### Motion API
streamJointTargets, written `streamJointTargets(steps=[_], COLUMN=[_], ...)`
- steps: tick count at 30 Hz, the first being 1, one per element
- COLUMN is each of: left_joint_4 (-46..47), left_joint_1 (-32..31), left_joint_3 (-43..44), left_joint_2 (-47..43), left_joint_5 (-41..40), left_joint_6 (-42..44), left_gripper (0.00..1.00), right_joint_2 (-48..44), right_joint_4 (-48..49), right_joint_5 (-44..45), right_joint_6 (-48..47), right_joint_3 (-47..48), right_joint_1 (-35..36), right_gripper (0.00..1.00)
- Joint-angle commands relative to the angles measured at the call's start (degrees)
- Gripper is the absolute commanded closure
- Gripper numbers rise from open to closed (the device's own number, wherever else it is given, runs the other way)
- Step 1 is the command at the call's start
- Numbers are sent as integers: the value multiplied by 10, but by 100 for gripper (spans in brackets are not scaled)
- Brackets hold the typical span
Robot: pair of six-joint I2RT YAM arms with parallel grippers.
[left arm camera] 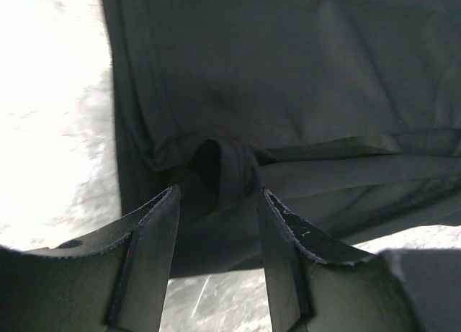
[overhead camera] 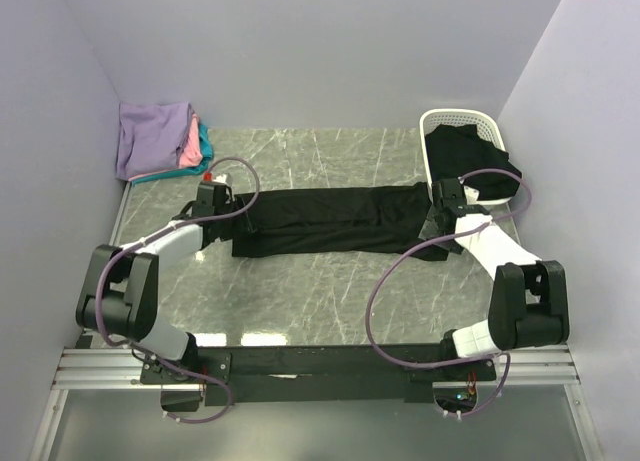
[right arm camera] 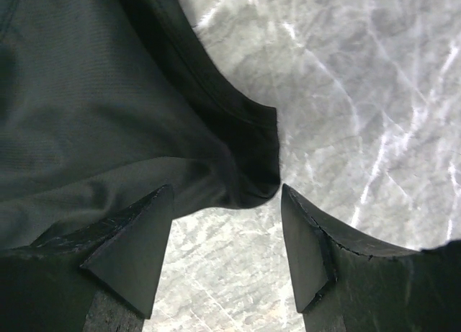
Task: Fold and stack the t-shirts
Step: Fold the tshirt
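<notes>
L gripper (left arm camera: 217, 194) straddles black shirt (overhead camera: 330, 219) fold, grip unclear; R gripper (right arm camera: 226, 191) spread.

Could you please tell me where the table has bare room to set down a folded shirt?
Two bare strips: the far one behind the spread black t-shirt, between the folded stack and the white basket; and the wider near one between that shirt and the arms' bases. Both shirt ends are crowded by the left fingers and the right fingers.
</notes>
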Motion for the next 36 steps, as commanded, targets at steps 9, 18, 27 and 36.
streamJointTargets(steps=[9, 18, 27, 36], left_joint_4=[49, -36, -160, -196], left_joint_1=[-30, -28, 8, 10], left_joint_3=[39, 80, 108, 113], left_joint_2=[61, 49, 37, 64], left_joint_5=[4, -60, -112, -148], left_joint_6=[-18, 7, 11, 8], left_gripper=[77, 99, 99, 99], right_joint_2=[28, 43, 21, 13], right_joint_4=[35, 32, 12, -3], right_joint_5=[-35, -10, 63, 103], right_joint_6=[-13, -9, 11, 25], right_joint_3=[6, -5, -22, -16], right_joint_1=[-2, -4, -5, -8], right_gripper=[35, 100, 100, 100])
